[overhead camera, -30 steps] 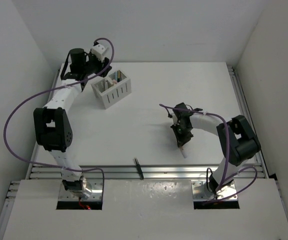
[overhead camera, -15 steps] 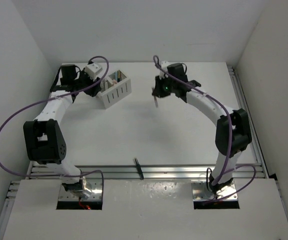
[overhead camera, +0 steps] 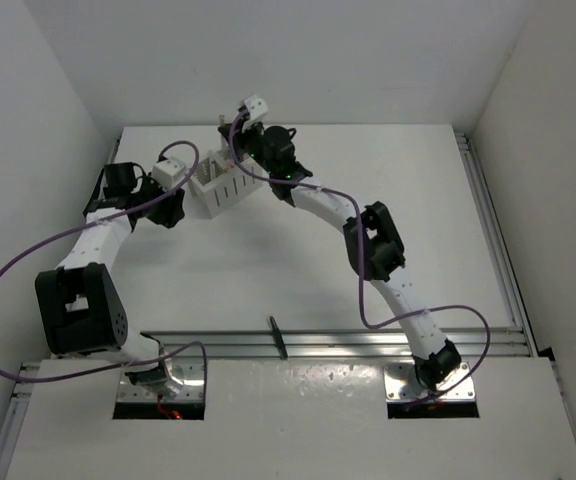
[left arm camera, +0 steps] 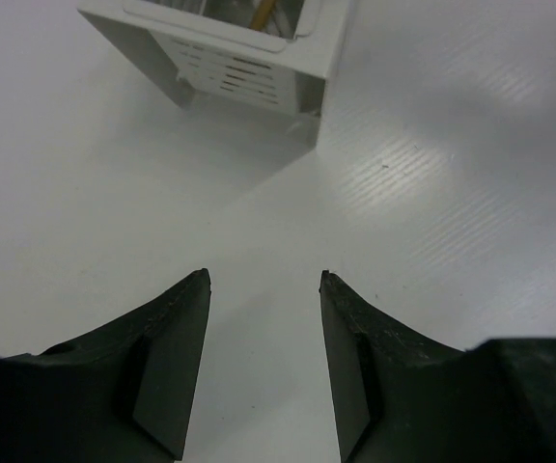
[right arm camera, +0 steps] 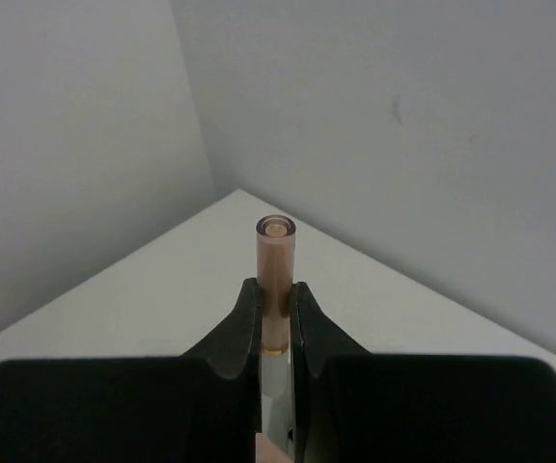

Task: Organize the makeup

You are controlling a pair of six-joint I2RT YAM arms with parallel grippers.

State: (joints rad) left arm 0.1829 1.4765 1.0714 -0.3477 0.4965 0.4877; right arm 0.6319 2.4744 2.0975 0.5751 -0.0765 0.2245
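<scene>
My right gripper [overhead camera: 230, 138] reaches far left and hovers over the back of the white slotted box [overhead camera: 226, 182]. In the right wrist view the gripper [right arm camera: 276, 285] is shut on a tan-capped makeup stick [right arm camera: 276, 253] with a white body, which points past the fingertips toward the table's far corner. Several makeup sticks [overhead camera: 230, 158] stand inside the box. My left gripper [overhead camera: 176, 208] is open and empty just left of the box. In the left wrist view the gripper [left arm camera: 264, 280] faces the box [left arm camera: 230, 58], where a peach stick tip [left arm camera: 262, 14] shows.
A black stick [overhead camera: 278, 336] lies across the metal rail at the table's front edge. White walls close in the table on the left, back and right. The right arm spans the table's middle from its base [overhead camera: 433, 365].
My right arm has swung left with the tan stick, from mid-back of the table to above the box. My left gripper has drawn back from the box toward the near left.
</scene>
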